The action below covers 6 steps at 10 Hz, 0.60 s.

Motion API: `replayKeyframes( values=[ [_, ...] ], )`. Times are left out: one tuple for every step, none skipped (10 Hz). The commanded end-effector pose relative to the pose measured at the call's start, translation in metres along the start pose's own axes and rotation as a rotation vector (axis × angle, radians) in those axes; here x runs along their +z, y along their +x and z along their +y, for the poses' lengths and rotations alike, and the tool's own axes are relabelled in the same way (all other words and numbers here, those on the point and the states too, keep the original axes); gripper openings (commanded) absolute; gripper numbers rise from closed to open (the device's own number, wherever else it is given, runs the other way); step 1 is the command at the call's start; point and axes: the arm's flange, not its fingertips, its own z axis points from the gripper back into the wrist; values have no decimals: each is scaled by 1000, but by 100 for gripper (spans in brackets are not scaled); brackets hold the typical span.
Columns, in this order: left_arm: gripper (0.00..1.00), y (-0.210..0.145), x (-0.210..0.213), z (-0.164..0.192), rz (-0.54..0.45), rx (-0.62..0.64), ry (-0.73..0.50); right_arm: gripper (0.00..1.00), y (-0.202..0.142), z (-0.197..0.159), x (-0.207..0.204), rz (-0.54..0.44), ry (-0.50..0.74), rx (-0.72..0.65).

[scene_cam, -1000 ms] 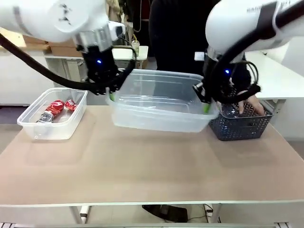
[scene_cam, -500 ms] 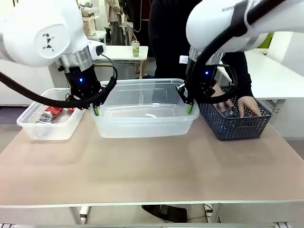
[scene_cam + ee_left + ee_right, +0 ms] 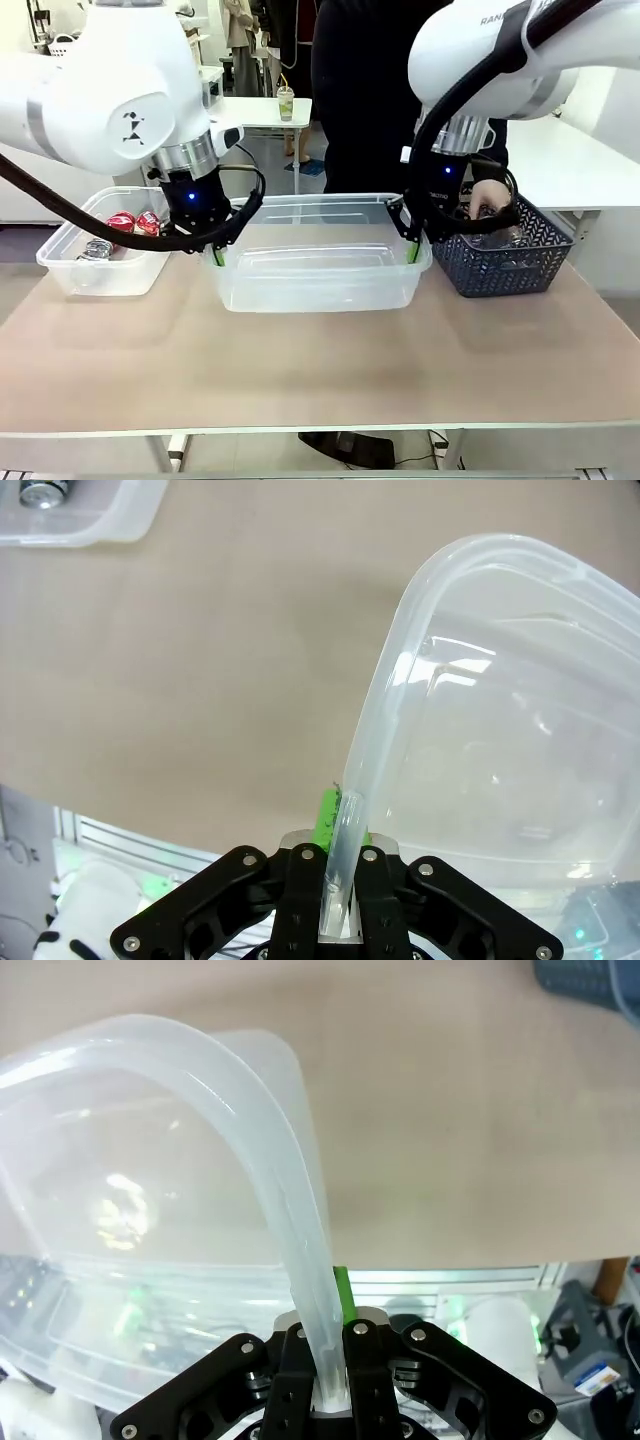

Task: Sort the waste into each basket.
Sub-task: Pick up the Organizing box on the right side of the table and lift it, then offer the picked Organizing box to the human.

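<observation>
Biggest worry here is the big clear rectangular plastic tub [image 3: 315,270]. It hangs between the two arms. The left pincer [image 3: 218,255] is clamped shut on the rolled rim of one short end and the right pincer [image 3: 411,250] is clamped on the other. Both wrist views show just a thin strip of rim nipped between the green pads. That rim is slick and bendy, so if the arms drift apart or drop unevenly I'd guess the tub twists, bows or pops out of one grip. It looks empty and sits very low, but I can't tell if it's touching down yet.

Just outside the right pincer is a dark blue-grey lattice plastic basket [image 3: 505,265]. A person's hand [image 3: 487,195] is in it, over what looks like a clear plastic bottle [image 3: 497,238]. A sideways nudge from the tub or the arm could bump that hand.

Out past the left pincer sits a smaller clear plastic tub [image 3: 75,265] holding the red-and-silver metal cans [image 3: 125,222]. It's close enough to get shoved too.

The tabletop [image 3: 320,370] is plain, smooth and tan, bare in front of the pincers, so a released tub may slide. The room behind is busy, with a white table [image 3: 262,112] carrying a drink cup [image 3: 286,100].
</observation>
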Motion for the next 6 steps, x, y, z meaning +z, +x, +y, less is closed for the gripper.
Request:
replayKeyframes(
  values=[
    [4, 11, 0, 4, -18, 34, 45, 3, -14, -10, 4, 38, 21, -50],
    [4, 0, 0, 0, 0, 0, 0, 3, -11, -11, 1, 35, 3, -75],
    [4, 0, 0, 0, 0, 0, 0, 3, -1, -3, -3, 6, -1, -6],
    [4, 0, 0, 0, 0, 0, 0, 3, -1, -3, -3, 6, -1, -6],
    [4, 0, 0, 0, 0, 0, 0, 3, -1, -3, -3, 6, -1, -6],
    [4, 0, 0, 0, 0, 0, 0, 3, -1, -3, -3, 6, -1, -6]
  ],
)
